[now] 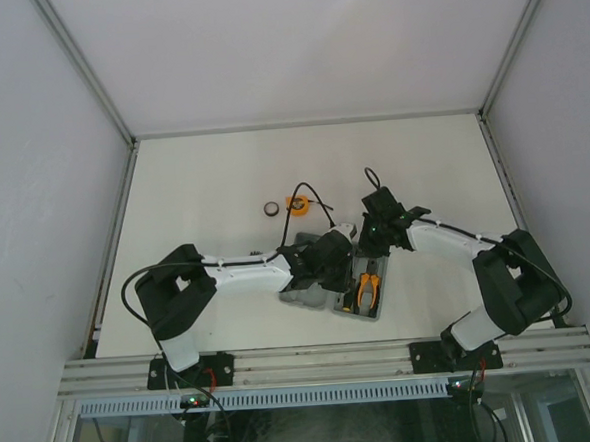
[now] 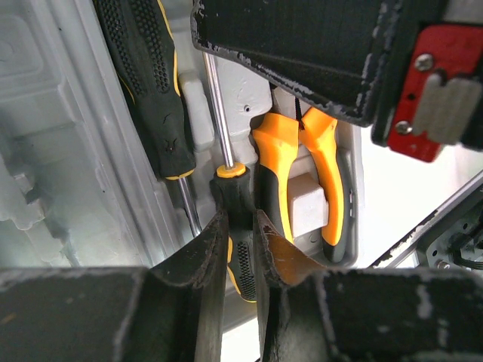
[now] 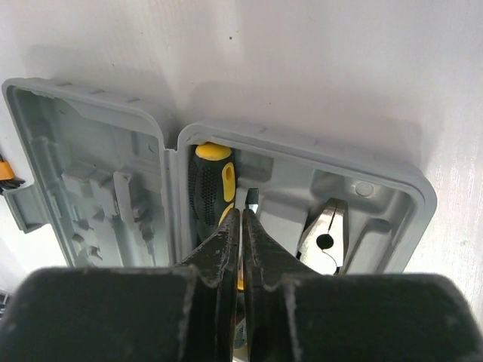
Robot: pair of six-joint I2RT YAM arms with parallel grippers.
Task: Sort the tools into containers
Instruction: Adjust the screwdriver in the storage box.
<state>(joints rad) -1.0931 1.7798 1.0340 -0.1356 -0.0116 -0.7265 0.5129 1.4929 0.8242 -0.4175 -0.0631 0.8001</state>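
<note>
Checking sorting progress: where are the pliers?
Top view: pliers lie in the right half of the grey case, centre, near the front edge of the table.

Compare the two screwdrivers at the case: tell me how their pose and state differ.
One screwdriver has its handle unclamped between the fingers of the left gripper; the loose screwdriver lies free in the grey case. The first screwdriver's shaft points away from the left wrist camera, the loose screwdriver's towards it. Both have black-and-yellow handles and metal shafts.

Left hand (image 2: 241, 226) slightly open with a narrow gap, right hand (image 3: 242, 219) pinched fully shut.
</note>
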